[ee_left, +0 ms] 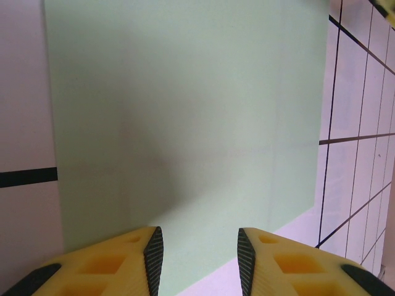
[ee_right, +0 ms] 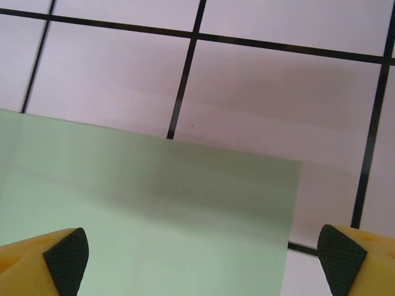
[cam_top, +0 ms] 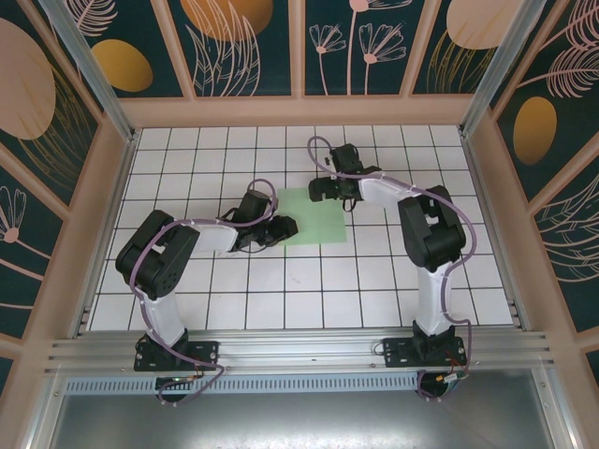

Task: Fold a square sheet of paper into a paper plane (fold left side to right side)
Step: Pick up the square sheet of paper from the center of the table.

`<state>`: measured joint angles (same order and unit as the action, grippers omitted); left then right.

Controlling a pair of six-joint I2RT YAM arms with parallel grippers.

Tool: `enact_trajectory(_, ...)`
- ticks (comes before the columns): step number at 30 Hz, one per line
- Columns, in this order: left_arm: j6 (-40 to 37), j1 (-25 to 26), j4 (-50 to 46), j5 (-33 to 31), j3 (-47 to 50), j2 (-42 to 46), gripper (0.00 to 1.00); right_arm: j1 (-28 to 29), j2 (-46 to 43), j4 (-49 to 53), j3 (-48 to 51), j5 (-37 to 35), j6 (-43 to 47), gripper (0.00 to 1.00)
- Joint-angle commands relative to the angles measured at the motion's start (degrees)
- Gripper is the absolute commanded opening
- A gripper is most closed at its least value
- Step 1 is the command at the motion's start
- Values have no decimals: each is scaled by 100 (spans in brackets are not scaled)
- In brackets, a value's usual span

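Yellow fingers (ee_left: 123, 268) of the left gripper (ee_left: 199, 259) stand a modest gap apart, holding nothing, at the 8 o'clock corner of the square sheet of paper (cam_top: 314, 220). That sheet lies flat and unfolded mid-table (cam_top: 281, 290). At its 12 o'clock edge, the right gripper (ee_right: 203, 259) is spread wide, also empty.

The square sheet of paper (cam_top: 314, 217) is seen as thin, smooth, matt paper. The worktop (cam_top: 309, 281) is surfaced in smooth white tiles with a faint sheen. The left gripper (ee_left: 196, 262) is moulded in smooth yellow plastic, its pads (ee_left: 154, 256) faced with black, finely ribbed rubbery material. The same cross-hatched texture is shown on the right gripper (ee_right: 203, 259). Brushed metal rails (cam_top: 299, 348) are seen along the bottom of the overhead frame.
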<state>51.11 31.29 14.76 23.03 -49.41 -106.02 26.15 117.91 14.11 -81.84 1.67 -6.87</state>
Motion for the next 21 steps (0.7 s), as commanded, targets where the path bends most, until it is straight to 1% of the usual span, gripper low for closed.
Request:
enact_trajectory(1,-136,7,-294,-237,-3,55,39,58,361,316,-383,-298,267,99)
enact_trajectory(7,-154,1,-312,-262,10,64,38,112,661,430,-547,-280,252,99)
enact_trajectory(8,-154,7,-313,-264,8,60,38,139,666,455,-545,-167,241,99)
enact_trajectory(15,-168,2,-323,-290,4,64,38,300,460,411,-318,444,-10,99)
enact_trajectory(21,-180,6,-333,-296,6,68,38,371,335,494,-189,440,-62,96)
